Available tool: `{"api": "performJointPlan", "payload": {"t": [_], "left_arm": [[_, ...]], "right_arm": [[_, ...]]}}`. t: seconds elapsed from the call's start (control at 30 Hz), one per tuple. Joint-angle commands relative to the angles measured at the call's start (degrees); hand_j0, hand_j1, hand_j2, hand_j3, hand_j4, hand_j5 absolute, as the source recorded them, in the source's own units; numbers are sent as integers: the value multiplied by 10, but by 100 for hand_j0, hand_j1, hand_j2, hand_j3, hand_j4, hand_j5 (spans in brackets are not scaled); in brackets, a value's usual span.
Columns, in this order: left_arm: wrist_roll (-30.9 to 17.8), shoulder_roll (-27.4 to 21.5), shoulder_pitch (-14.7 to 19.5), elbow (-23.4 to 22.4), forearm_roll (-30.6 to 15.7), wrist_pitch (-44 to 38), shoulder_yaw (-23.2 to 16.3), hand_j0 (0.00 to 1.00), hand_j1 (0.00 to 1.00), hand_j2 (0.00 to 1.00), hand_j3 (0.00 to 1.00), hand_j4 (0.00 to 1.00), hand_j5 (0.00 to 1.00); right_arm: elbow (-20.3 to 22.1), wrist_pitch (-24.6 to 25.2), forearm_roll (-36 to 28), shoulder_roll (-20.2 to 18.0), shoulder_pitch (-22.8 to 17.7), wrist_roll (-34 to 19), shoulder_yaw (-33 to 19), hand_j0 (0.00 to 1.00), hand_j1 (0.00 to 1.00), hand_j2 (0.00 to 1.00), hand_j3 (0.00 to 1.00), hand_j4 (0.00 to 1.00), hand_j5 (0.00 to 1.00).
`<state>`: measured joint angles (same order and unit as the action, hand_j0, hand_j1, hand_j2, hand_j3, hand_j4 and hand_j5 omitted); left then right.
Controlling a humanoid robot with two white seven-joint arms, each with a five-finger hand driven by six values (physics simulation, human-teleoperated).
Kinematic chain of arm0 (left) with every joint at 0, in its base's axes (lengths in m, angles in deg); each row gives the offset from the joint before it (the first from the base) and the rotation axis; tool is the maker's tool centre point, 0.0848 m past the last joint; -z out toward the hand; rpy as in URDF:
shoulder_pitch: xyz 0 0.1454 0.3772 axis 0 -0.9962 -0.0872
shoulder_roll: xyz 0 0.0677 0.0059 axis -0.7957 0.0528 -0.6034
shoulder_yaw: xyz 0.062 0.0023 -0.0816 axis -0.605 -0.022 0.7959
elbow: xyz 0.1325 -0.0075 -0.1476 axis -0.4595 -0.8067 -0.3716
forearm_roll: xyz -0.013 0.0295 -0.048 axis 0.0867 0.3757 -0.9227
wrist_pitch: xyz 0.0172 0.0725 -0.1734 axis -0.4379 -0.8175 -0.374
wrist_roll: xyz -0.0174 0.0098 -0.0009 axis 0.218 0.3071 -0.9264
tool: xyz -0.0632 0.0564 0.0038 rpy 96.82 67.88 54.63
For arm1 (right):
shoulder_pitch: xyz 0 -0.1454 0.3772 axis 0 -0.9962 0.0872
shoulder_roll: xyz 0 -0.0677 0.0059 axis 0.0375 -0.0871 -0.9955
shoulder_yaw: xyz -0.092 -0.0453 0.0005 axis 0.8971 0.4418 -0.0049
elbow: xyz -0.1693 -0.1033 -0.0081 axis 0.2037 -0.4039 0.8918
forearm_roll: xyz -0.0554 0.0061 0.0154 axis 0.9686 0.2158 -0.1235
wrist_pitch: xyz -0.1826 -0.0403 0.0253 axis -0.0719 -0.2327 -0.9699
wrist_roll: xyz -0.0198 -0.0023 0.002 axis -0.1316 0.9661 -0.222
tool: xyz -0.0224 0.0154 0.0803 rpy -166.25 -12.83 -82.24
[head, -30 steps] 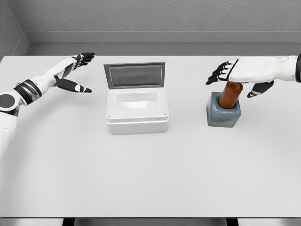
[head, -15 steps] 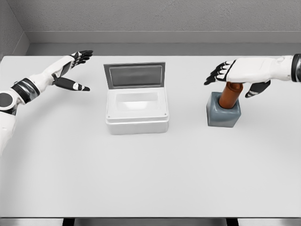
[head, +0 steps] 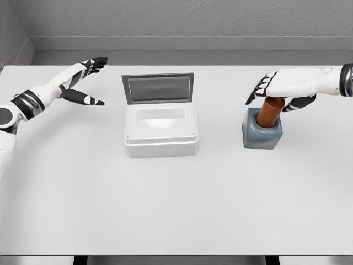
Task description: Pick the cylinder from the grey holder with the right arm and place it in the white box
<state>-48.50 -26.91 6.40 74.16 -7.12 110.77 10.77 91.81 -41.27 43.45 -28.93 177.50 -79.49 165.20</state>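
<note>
Right hand hovering at the top of the cylinder, fingers not yet around it.

The brown cylinder (head: 269, 112) is standing upright in the grey holder (head: 262, 134) near the table's (head: 176, 210) right edge. The right hand (head: 281, 88) is sitting just above its top, fingers curving down on either side, holding nothing. The white box (head: 160, 131) is lying mid-table with its lid raised at the back, well apart from the holder. The left hand (head: 83, 77) is hanging spread wide near the far left corner.
</note>
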Motion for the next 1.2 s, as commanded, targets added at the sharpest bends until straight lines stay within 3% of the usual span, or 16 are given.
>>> {"api": "performJointPlan", "payload": {"t": [0.0,0.07,0.3,0.53,0.67,0.73,1.17], "left_arm": [[0,-1,0,3,-3,0,0,100,100,100,100,100,100],[0,-1,0,3,-2,0,-17,100,100,100,100,100,100],[0,-1,0,2,-2,0,-21,100,100,100,100,100,100],[0,-2,2,2,-3,2,-29,100,100,100,100,100,100],[0,-2,2,2,-3,1,-29,100,100,100,100,100,100],[0,-2,2,2,-3,1,-29,100,100,100,100,100,100],[0,-2,4,2,-3,1,-29,100,100,100,100,100,100]], "right_arm": [[0,0,-1,-2,0,0,2,71,71,71,71,71,71],[-1,0,2,-5,0,0,2,66,66,66,66,66,66],[-4,0,6,-7,-1,-6,3,61,61,61,61,61,61],[-4,0,6,-7,-1,-13,4,44,44,44,44,44,44],[-5,0,6,-11,-1,-14,3,40,40,40,40,40,40],[-5,0,4,-20,-1,-35,0,35,35,35,35,35,35],[-2,0,-36,-17,9,-36,-36,34,34,34,34,34,34]]}}
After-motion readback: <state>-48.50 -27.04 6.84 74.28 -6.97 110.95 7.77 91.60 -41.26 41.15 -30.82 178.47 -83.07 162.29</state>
